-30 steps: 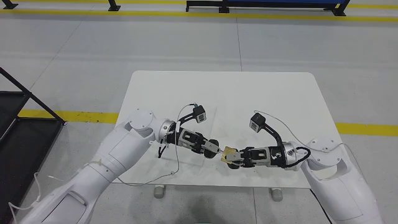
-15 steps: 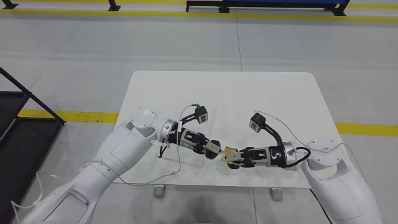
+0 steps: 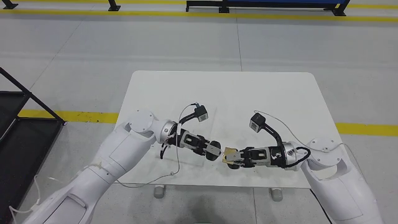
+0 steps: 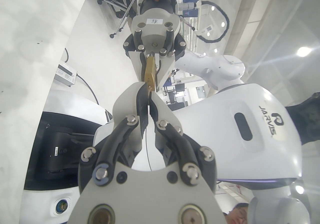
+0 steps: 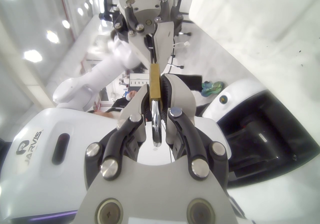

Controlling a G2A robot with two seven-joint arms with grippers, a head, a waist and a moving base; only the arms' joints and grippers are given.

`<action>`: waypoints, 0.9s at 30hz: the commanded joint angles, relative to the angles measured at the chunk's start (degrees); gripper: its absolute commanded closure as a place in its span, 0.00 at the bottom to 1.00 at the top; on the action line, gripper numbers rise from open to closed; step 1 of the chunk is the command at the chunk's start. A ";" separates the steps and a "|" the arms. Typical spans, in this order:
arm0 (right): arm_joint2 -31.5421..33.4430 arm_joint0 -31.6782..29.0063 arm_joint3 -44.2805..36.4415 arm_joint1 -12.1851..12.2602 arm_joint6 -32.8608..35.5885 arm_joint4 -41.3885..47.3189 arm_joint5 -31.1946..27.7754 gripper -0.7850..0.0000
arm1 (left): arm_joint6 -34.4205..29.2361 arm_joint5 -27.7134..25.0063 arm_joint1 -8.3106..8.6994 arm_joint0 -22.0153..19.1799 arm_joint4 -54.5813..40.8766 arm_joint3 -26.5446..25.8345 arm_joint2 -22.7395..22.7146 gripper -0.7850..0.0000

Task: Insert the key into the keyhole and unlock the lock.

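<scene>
A brass padlock [image 5: 155, 79] with a steel shackle [image 5: 156, 125] is clamped in my right gripper [image 5: 156, 88], body pointing away from the wrist. My left gripper [image 4: 148, 96] meets it head-on, shut on the key, which is almost wholly hidden between the pads. Only a sliver of the key [image 4: 149, 89] shows where it touches the lock's end face [image 4: 149, 72]. How deep the key sits cannot be made out. From above, the left gripper [image 3: 214, 150] and right gripper [image 3: 236, 157] join at the lock [image 3: 228, 155], just above the white table's [image 3: 267, 93] front edge.
White cables loop from both wrist cameras [image 3: 199, 113] [image 3: 257, 122] down along the arms. The table's front edge [image 3: 205, 185] lies close under the two grippers. A black rack [image 3: 18, 124] stands left of the table.
The left arm's wrist and elbow have shifted slightly, nudging its gripper a little closer to the lock. The right arm and the lock stay where they were.
</scene>
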 commanded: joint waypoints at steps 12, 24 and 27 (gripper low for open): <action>0.00 0.00 0.00 0.00 0.00 0.00 0.00 1.00 | 2.97 -2.74 0.58 2.51 3.90 -3.55 -2.14 1.00; 0.00 0.00 0.00 0.00 0.00 0.00 0.00 1.00 | 5.04 -4.22 1.03 4.52 6.90 -6.29 -3.43 1.00; 0.00 0.00 0.00 0.00 0.00 0.00 0.00 1.00 | 4.90 -4.62 1.13 4.82 6.77 -6.69 -3.84 1.00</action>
